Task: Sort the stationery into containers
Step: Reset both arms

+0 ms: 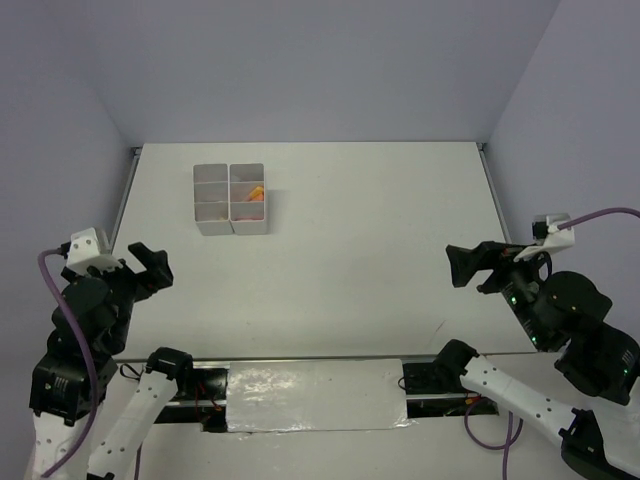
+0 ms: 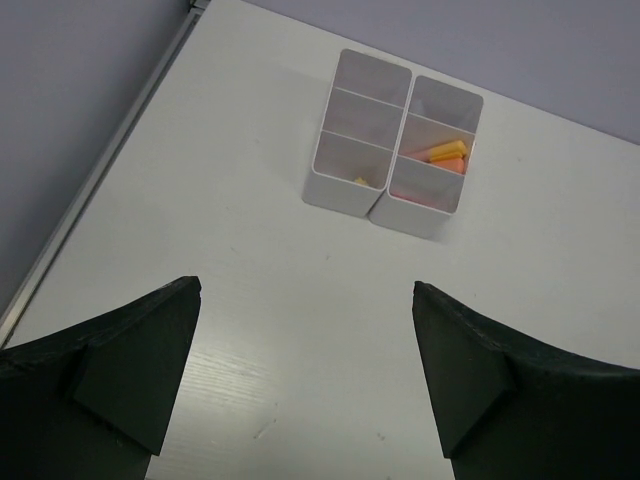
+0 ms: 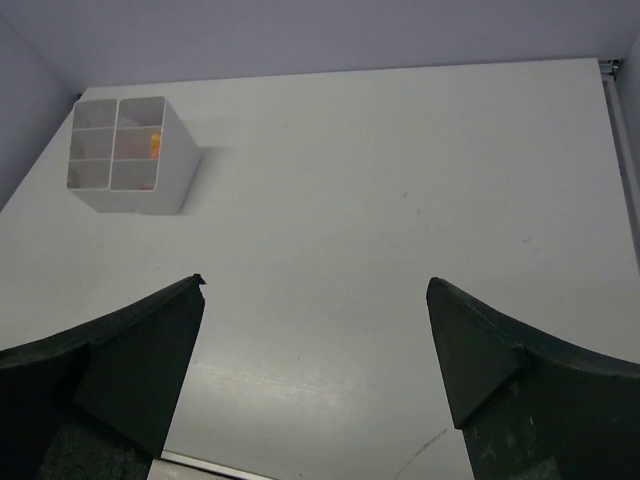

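The white plastic organiser box [image 1: 232, 226], six square compartments in two columns of three, stands upright on the far left part of the white table [image 1: 380, 230]. In the middle compartment of its right column lie short orange marker sticks [image 1: 256, 193], leaning against one another. From the left wrist view, something pink [image 2: 412, 190] shows low in the nearest right compartment, and a small yellowish piece [image 2: 360, 181] peeks over the front wall of the nearest left compartment; what either one is cannot be made out. The floors of the other compartments are mostly hidden by their walls.

The left gripper [image 1: 150, 265] hangs above the table's left side, nearer the arms than the box and well apart from it, pointed towards it. Its two black fingers [image 2: 130, 370] stand wide apart with only bare tabletop between them.

The right gripper [image 1: 462, 267] hangs over the right side of the table, far from the box, which sits small in the upper left of its wrist view. Its fingers [image 3: 520, 370] are likewise spread wide and hold nothing. In both wrist views the fingers are cut off at the lower edge.
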